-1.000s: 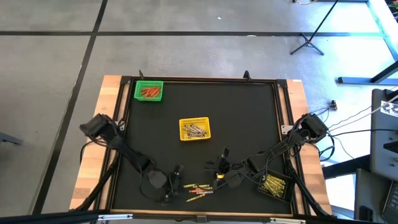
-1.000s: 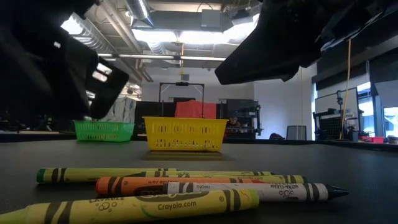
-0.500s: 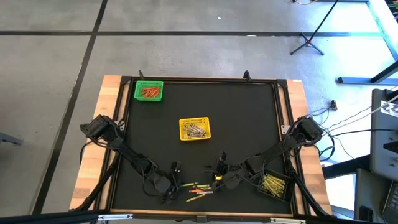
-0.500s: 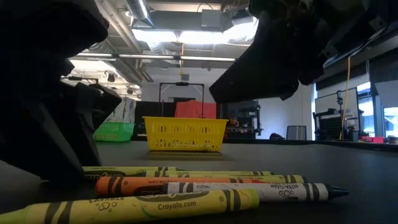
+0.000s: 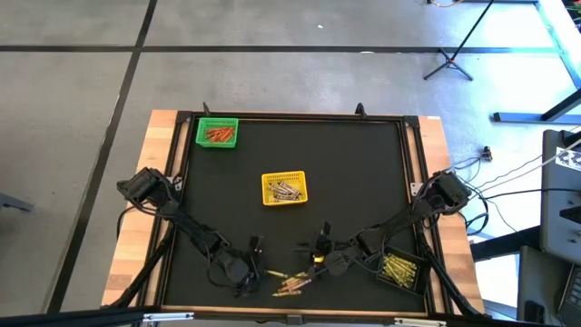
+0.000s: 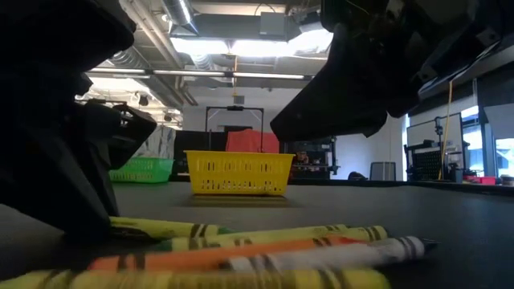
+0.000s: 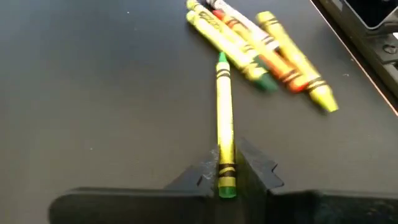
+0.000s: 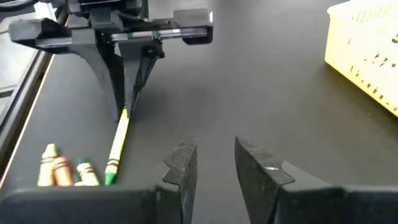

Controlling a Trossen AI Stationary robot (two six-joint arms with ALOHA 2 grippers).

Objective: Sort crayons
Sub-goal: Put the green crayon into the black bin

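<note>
Fingers of my left gripper (image 7: 225, 177) now pinch the butt end of a yellow-green crayon (image 7: 224, 118) that lies flat on the black table (image 5: 363, 173) near its front edge, where a moment ago they stood apart around it, so the pick has begun and a lift toward a basket looks like the next step. Compared with the earlier frame, the loose crayon pile (image 5: 292, 286) just beside it has been nudged and now lies skewed, while my right gripper (image 8: 214, 165) hangs close by with its fingers parted and nothing between them, unchanged.
</note>
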